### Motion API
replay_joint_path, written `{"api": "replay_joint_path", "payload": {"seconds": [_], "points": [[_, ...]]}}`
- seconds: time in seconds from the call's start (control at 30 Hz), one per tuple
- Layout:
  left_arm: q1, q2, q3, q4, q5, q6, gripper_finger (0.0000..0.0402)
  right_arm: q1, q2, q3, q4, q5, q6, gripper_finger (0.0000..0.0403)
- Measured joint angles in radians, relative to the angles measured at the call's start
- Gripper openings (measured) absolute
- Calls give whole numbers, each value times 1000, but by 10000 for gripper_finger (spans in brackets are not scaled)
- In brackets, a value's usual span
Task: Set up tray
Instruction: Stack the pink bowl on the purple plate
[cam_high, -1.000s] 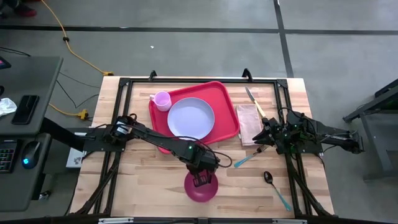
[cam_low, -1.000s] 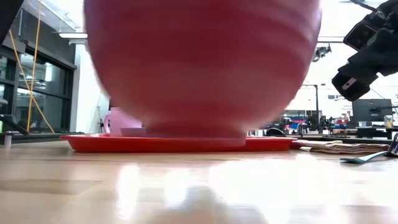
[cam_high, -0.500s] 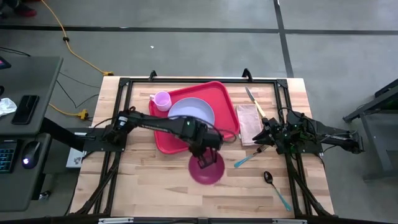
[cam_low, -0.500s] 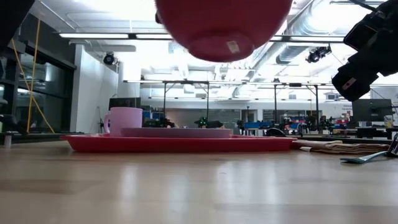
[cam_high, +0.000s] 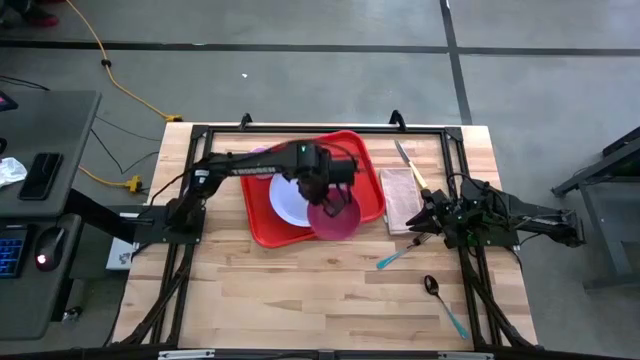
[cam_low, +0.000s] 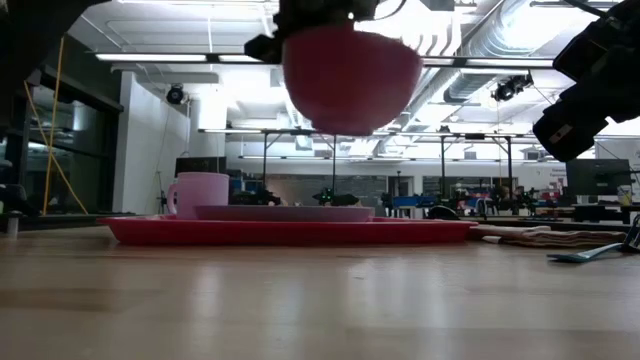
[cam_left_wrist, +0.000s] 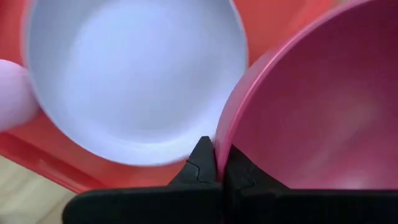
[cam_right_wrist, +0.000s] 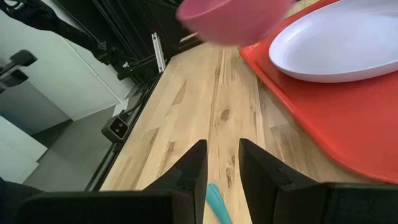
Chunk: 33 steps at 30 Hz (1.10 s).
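Light wood table (cam_high: 300, 290), red tray (cam_high: 365, 170), grey concrete floor (cam_high: 300, 80)

In the high view the pink cup (cam_high: 262, 153) is mostly hidden behind the left arm, and part of the lavender plate (cam_high: 290, 203) is covered by the pink bowl (cam_high: 335, 217) and the arm. In the left wrist view the bowl and the plate are cut off by the picture's edges, and the red tray (cam_left_wrist: 106, 171) is seen only in strips. The right gripper (cam_right_wrist: 222, 163) is shown whole; its fingertips can be made out in the high view.
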Motion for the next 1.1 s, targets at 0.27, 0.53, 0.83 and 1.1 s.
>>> {"api": "replay_joint_path", "payload": {"seconds": [0.27,0.53,0.83,1.1], "points": [[119,0,0,-1,-11,27,16,0,0,0,0,-1,0,71],[167,0,0,-18,-22,59,16,0,0,0,0,-1,0,71],[182,0,0,-17,-52,134,16,0,0,0,-1,-1,3,71],[229,0,0,-16,-44,193,16,0,0,0,-12,-1,11,71]]}}
